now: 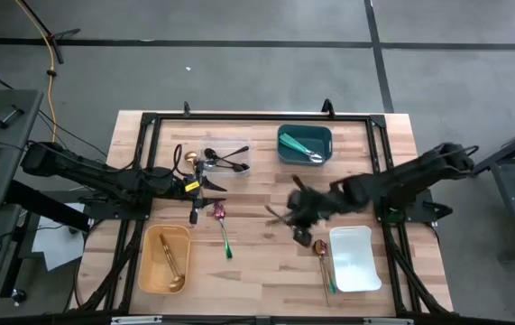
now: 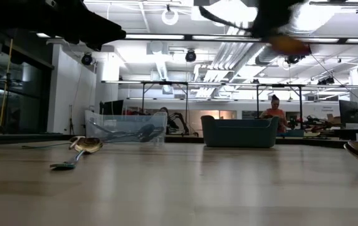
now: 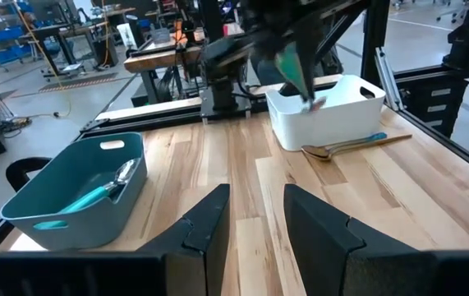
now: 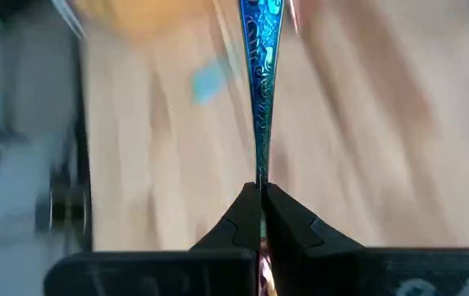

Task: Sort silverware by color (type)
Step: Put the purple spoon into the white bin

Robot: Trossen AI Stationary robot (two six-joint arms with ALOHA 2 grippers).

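right gripper [image 4: 260, 191], pressed together on an iridescent utensil [image 4: 259, 90] above the table's middle, grips only its thin neck, so it could swivel or slip before reaching the white bin [image 1: 354, 259].

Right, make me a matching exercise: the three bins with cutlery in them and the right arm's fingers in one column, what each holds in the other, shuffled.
Column one:
1. teal bin
2. orange bin
3. clear bin
4. right fingers

Column two:
A. gold spoons
B. iridescent utensil
C. teal-handled spoon
D. dark utensils

Pairs: 1-C, 2-A, 3-D, 4-B.
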